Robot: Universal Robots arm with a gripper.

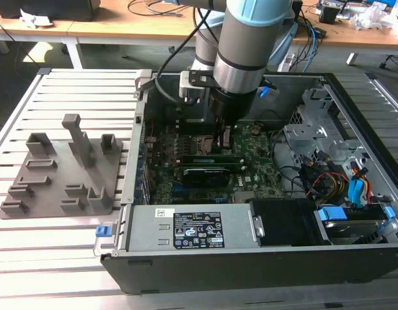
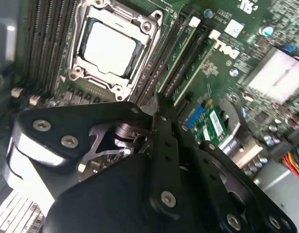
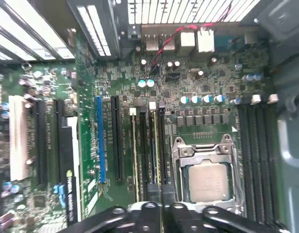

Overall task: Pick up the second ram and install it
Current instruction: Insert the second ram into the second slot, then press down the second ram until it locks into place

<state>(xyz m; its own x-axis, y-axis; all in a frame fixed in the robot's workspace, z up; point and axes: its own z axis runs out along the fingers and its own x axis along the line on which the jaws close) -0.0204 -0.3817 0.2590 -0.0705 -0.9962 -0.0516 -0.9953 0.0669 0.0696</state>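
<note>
I see the black jaws (image 1: 223,137) low over the square silver CPU socket (image 3: 206,180); they are nearly shut. The thin green second ram stick (image 3: 156,150) stands in the slot beside that socket.

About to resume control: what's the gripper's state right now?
Gripper: down inside the computer case, over the RAM slots beside the CPU socket; nearly shut; whether still moving cannot be told.
</note>
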